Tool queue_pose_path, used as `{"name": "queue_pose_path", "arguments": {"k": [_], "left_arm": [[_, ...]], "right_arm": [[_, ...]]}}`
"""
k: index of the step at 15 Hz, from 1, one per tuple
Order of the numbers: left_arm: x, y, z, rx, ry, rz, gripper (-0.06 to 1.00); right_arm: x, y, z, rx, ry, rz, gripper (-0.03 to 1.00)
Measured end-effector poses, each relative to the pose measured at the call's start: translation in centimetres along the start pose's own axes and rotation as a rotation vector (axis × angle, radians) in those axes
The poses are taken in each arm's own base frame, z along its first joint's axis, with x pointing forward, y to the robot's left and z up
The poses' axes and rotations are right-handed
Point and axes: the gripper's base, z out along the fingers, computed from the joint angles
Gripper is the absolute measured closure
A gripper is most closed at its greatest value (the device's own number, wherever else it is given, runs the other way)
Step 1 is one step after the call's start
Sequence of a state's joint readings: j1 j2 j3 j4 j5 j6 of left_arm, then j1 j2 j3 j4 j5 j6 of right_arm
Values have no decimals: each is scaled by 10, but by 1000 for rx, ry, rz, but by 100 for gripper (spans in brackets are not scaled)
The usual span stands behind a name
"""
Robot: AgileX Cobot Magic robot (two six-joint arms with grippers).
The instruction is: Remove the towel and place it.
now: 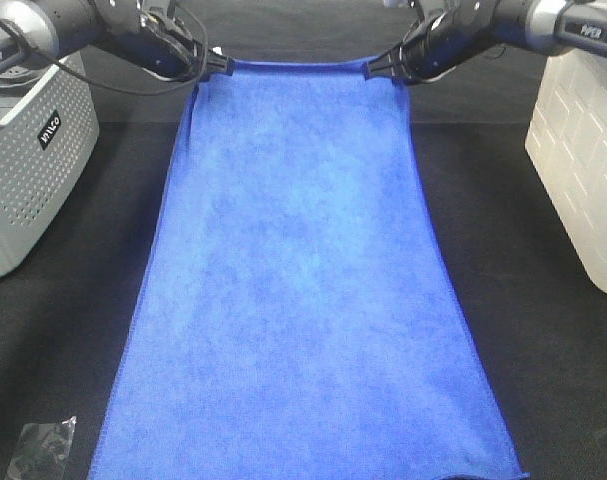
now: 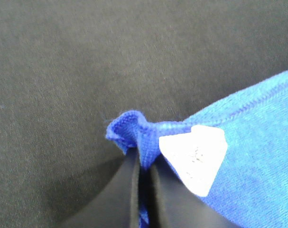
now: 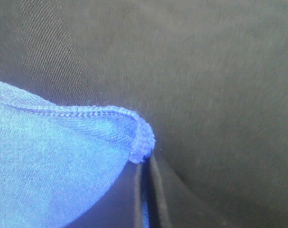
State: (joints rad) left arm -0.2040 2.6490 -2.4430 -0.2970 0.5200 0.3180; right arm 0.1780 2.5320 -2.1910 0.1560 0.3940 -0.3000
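Note:
The royal-blue towel (image 1: 298, 280) lies stretched lengthwise over the black table, from the far side down to the near edge. My left gripper (image 1: 223, 66) is shut on its far left corner, and my right gripper (image 1: 373, 68) is shut on its far right corner. In the left wrist view the black fingers (image 2: 129, 190) pinch the bunched hem (image 2: 129, 124) beside the small white tag (image 2: 195, 156). In the right wrist view the fingers (image 3: 155, 190) pinch the stitched corner (image 3: 143, 140). Both corners are held well above the table.
A grey perforated basket (image 1: 28, 165) stands at the left edge. A white ribbed container (image 1: 583, 140) stands at the right edge. A small clear plastic scrap (image 1: 43, 448) lies at the near left. The table (image 1: 528, 300) is covered in black cloth.

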Motion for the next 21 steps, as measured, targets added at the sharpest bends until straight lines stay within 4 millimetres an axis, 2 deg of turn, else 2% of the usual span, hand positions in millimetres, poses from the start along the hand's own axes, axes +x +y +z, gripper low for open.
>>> {"name": "queue_pose_path", "arguments": {"k": [3,8,10,13,16,18,19,20,21], "left_arm": [[14,1,11,-2,30,3,92],[23,3,21,-18,5,0,92],[35,4,31,-21,20,-4,92],[48,5,40,-21,41,-7,92],[48,6,41,-27,27,-7,92],[47,6,41,-32,14,-4,84],[46,7,41,-38,-1,-2,67],[45,7,41,-40,-6,-4,55],[45,7,41,-40,-7,-5,46]], "right_arm": [[9,1,8,0,10,1,94],[31,2,28,3,28,4,94],[39,3,34,2,42,5,94],[39,3,35,4,35,5,94],[39,3,35,4,27,12,92],[38,3,35,2,25,23,78],[38,3,35,1,24,24,57],[38,3,35,2,23,24,46],[38,3,35,2,23,25,40]]}}
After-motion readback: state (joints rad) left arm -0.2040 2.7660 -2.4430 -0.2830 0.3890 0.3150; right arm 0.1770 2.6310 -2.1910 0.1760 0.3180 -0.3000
